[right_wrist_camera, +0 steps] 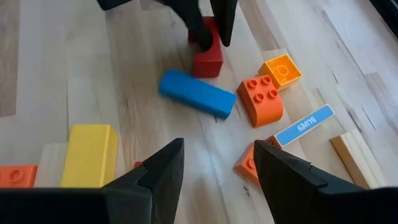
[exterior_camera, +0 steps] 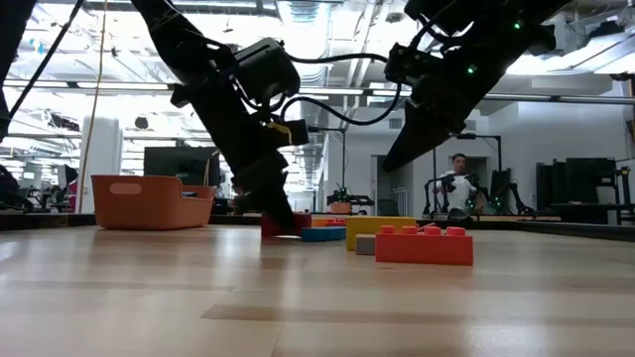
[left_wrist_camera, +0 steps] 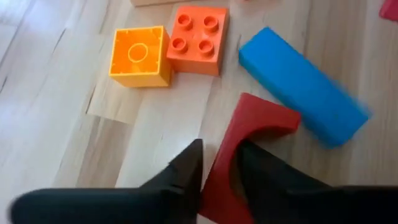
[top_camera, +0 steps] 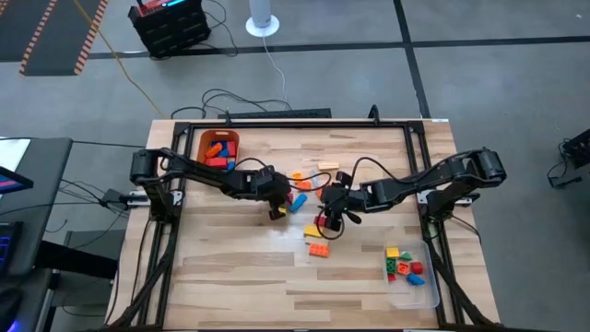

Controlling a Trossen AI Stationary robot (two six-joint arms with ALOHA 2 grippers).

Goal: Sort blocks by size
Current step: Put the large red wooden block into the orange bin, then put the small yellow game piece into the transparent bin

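Left gripper (left_wrist_camera: 217,168) angles down, pinching red block (left_wrist_camera: 249,134); right gripper (right_wrist_camera: 217,165) hovers open.

Long red plastic brick (left_wrist_camera: 249,149) lies tilted on the wood mid-table, just beside a long blue plastic brick (left_wrist_camera: 301,84) lying flat at an angle. Near them, touching each other: a square orange studded brick (left_wrist_camera: 198,38) and a yellow-orange cube (left_wrist_camera: 139,55), hollow underside up. Further bricks: long red studded brick (exterior_camera: 424,244) and yellow block (exterior_camera: 380,231) toward the table's front.

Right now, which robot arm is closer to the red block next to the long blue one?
The left. Its end effector is clamped on the red block. The right end effector hangs open a little way off, beyond the blue block.
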